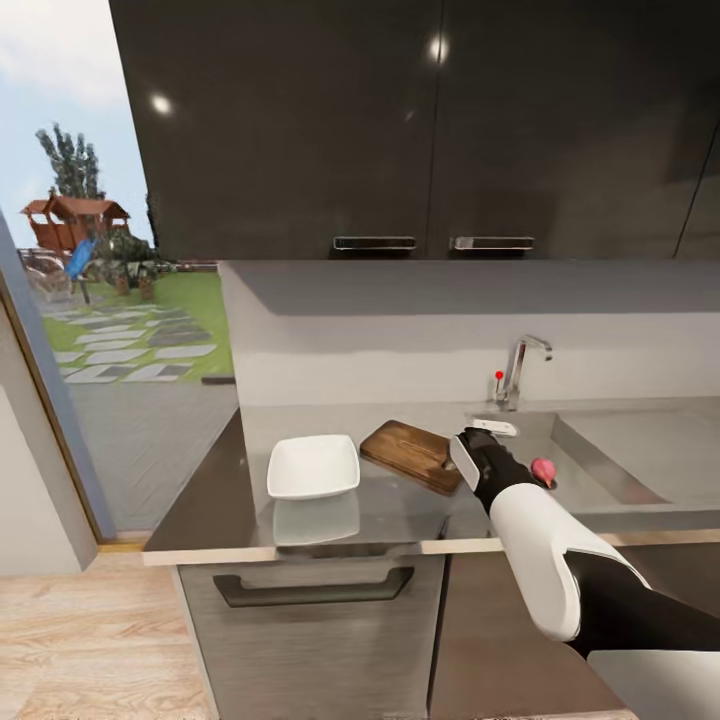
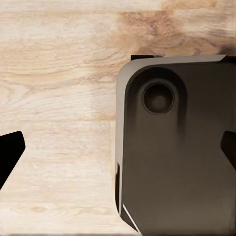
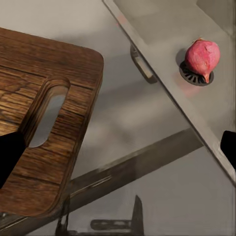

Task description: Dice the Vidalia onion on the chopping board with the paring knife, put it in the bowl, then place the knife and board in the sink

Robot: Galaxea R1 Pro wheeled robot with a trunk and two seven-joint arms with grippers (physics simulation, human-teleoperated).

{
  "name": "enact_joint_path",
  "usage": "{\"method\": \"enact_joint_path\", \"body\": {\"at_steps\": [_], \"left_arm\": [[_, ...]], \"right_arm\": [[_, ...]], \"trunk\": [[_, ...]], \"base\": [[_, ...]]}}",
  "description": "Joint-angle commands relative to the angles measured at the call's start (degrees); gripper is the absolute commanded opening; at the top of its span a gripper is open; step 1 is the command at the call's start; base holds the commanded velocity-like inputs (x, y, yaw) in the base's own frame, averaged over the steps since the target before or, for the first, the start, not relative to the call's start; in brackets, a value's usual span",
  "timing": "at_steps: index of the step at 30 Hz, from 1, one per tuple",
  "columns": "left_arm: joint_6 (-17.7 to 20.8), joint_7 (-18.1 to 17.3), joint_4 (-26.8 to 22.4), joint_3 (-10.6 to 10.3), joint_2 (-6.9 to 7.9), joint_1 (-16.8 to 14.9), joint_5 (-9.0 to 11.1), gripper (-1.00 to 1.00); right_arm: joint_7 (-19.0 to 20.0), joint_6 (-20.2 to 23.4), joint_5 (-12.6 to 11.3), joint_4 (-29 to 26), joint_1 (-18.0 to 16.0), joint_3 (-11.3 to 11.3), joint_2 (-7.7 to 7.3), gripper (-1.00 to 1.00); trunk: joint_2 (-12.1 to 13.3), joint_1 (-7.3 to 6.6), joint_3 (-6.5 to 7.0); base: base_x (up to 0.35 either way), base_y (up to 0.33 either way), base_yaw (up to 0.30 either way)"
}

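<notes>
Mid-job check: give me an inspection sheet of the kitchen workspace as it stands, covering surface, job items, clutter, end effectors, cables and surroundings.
Surface: grey countertop, reflective, light front edge.
Job's things: white bowl on the countertop, left of the chopping board; board empty, lying beside the sink. Pinkish onion sits on the sink drain. Paring knife: not identified.
Clutter: nothing seen.
End effectors: right end effector hovers over the board's sink-side end, holding nothing, fingertips spread in its wrist view. Left end effector open, pointing at wooden floor and a dark robot part.
Cables: nothing seen.
Surroundings: dark upper cabinets, chrome tap, garden outside at left.
</notes>
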Motion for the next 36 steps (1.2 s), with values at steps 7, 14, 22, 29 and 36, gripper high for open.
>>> {"method": "enact_joint_path", "body": {"at_steps": [7,14,22,29,36], "left_arm": [[-0.32,0.04,0.11,0.04,0.34,-0.04,0.06,1.00],[-0.32,0.04,0.11,0.01,0.52,-0.04,0.06,1.00],[-0.32,0.04,0.11,0.01,0.53,-0.04,0.06,1.00],[-0.32,0.04,0.15,-0.06,0.53,-0.04,0.06,1.00],[-0.32,0.04,0.19,-0.07,0.53,-0.04,0.06,1.00]], "right_arm": [[-0.05,0.34,0.17,-0.10,-0.03,-0.24,-0.50,1.00],[-0.05,0.34,0.16,-0.06,-0.03,-0.24,-0.58,1.00],[-0.05,0.34,0.16,-0.03,-0.03,-0.19,-0.56,1.00],[0.03,0.34,0.09,-0.03,-0.03,-0.15,-0.56,1.00],[0.04,0.34,0.08,-0.03,-0.03,-0.22,-0.56,1.00]], "trunk": [[2.78,-1.54,0.56],[5.59,-3.08,1.17],[8.79,-4.83,1.87],[11.60,-6.37,2.48],[14.41,-7.91,3.09]], "base": [[0.000,0.000,0.000],[0.000,0.000,0.000],[0.000,0.000,0.000],[0.000,0.000,0.000],[0.000,0.000,0.000]]}}
